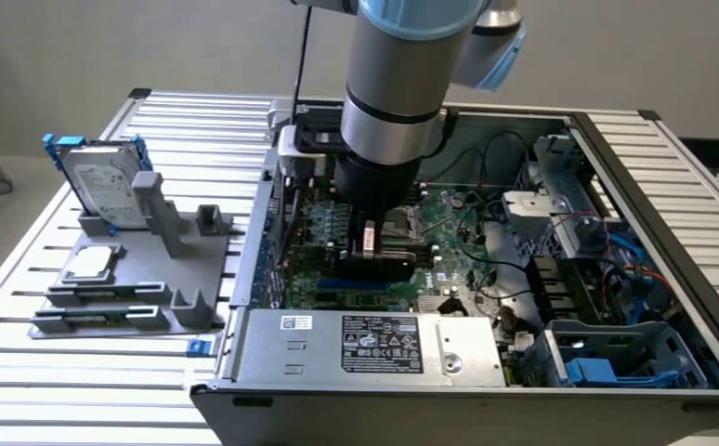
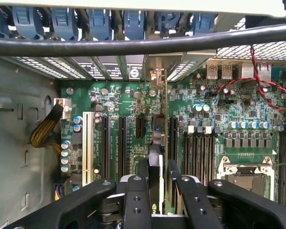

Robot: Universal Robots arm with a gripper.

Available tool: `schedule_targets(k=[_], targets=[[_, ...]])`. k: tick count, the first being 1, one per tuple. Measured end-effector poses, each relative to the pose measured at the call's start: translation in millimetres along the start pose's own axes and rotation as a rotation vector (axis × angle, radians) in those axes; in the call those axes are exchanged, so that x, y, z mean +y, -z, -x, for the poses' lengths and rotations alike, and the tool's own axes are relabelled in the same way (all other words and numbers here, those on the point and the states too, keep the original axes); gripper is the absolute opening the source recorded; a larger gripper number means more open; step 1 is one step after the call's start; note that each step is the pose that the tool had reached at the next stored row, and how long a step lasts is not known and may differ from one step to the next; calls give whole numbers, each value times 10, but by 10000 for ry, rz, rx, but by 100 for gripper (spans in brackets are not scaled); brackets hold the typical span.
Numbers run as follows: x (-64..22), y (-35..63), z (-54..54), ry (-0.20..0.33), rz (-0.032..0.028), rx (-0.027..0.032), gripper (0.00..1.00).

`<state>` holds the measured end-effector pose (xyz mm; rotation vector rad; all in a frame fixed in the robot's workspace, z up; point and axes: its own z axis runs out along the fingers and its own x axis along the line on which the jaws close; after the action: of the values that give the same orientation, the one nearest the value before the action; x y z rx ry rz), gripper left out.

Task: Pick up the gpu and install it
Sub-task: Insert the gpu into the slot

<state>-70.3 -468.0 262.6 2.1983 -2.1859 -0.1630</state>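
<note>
The end effector [image 2: 158, 187] is clenched on the gpu [image 2: 157, 136], its 2 fingers [image 2: 136, 191] pressing either face of the card. The gpu stands on edge inside the open computer case [image 1: 657, 177], low over the green motherboard [image 2: 119, 100] and parallel to its long black slots [image 2: 121, 143]. Whether it touches a slot cannot be told. At the exterior view's left, a hard drive [image 1: 97, 181] stands on the counter [image 1: 186, 111].
</note>
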Motion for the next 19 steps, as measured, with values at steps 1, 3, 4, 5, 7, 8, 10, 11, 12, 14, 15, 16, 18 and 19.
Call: schedule_targets(k=[1,3,4,5,7,8,10,11,12,14,15,16,18,19], targets=[[0,-3,-3,-1,21,0,27],[-3,-7,-8,-3,58,-2,27],[-4,-7,-10,-4,86,-2,27],[-4,-5,-10,-6,118,1,27],[-8,-5,-10,-10,166,1,27],[-12,-4,-10,-11,188,-1,27],[-24,-4,-10,-14,241,-4,27],[-32,-3,-10,-17,267,-5,27],[-43,-2,-10,-19,288,-6,27],[-60,1,-12,-22,307,-3,27],[-62,1,-14,-26,313,-4,27],[-62,2,-17,-34,323,-4,27],[-64,1,-20,-56,345,-9,27],[-65,1,-21,-69,360,-10,27]])
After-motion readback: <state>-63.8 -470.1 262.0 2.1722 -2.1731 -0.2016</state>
